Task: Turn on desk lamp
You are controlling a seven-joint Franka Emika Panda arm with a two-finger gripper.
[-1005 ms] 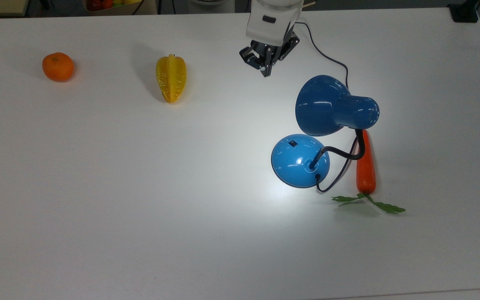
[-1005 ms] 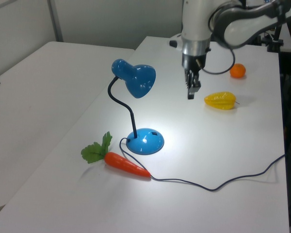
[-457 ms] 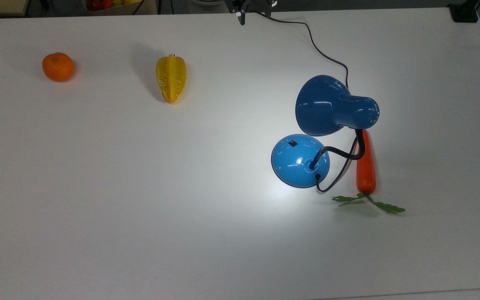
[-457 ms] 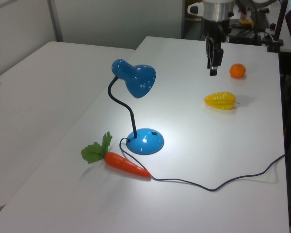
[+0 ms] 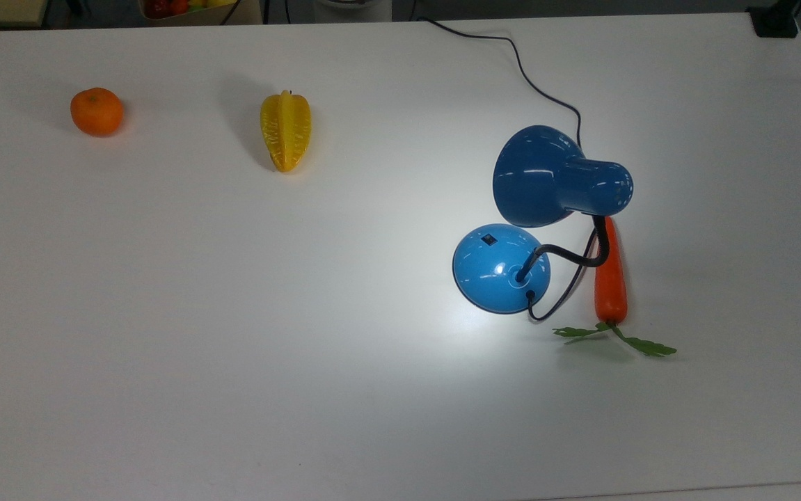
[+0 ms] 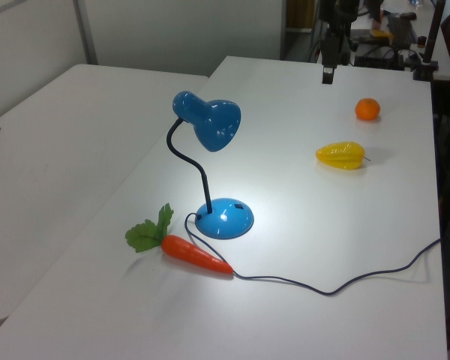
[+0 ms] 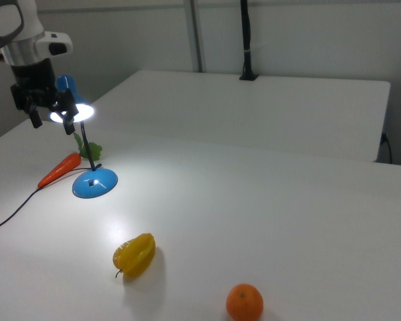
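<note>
One lit desk lamp point(image 7: 87, 160) — gripper point(image 7: 51, 119) well above, apart.

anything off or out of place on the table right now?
Nothing damaged or spilled. One oddity: the carrot lies right beside the desk lamp, partly under its bendy neck, with the black cord looping against it. The lamp is lit, upright. The orange and yellow starfruit sit apart.

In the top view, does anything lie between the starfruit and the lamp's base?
No. In the top view the table between the starfruit and the desk lamp base is bare, partly lit by the lamp.
</note>
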